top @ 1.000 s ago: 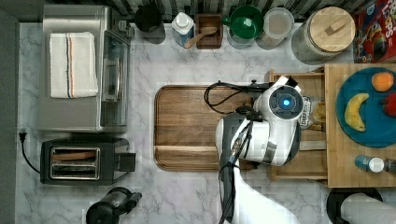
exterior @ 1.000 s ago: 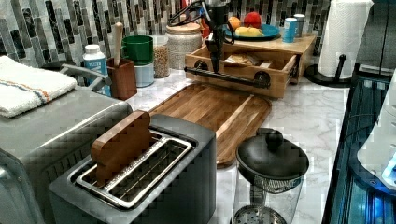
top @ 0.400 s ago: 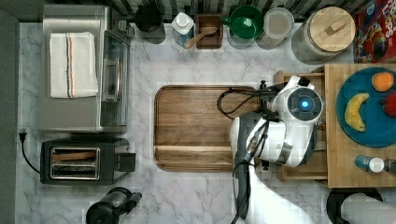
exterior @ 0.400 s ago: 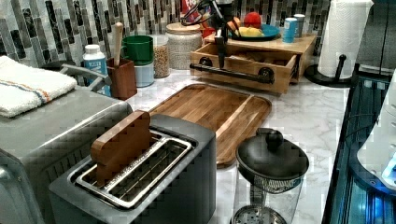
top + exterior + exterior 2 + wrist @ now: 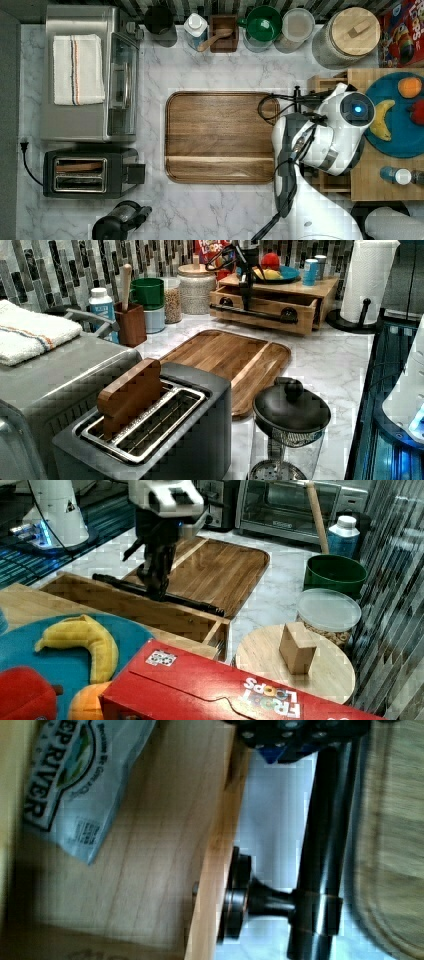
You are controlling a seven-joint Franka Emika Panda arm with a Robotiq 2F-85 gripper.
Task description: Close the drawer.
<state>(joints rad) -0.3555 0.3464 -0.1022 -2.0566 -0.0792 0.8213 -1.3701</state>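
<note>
1. The drawer (image 5: 150,612) is pale wood, and its handle bar (image 5: 160,594) is black.
2. The bag (image 5: 75,780) in the drawer is light blue with dark letters.
3. The tray (image 5: 220,136) is dark brown wood.
4. The counter (image 5: 200,210) is white marble with grey veins.
5. The plate (image 5: 400,137) is blue, and the banana (image 5: 382,120) on it is yellow.
6. The cereal box (image 5: 215,690) is red.
7. The cup (image 5: 264,27) is green.
8. The towel (image 5: 77,69) is white with thin stripes.
9. The arm (image 5: 320,142) is white and black.
</note>
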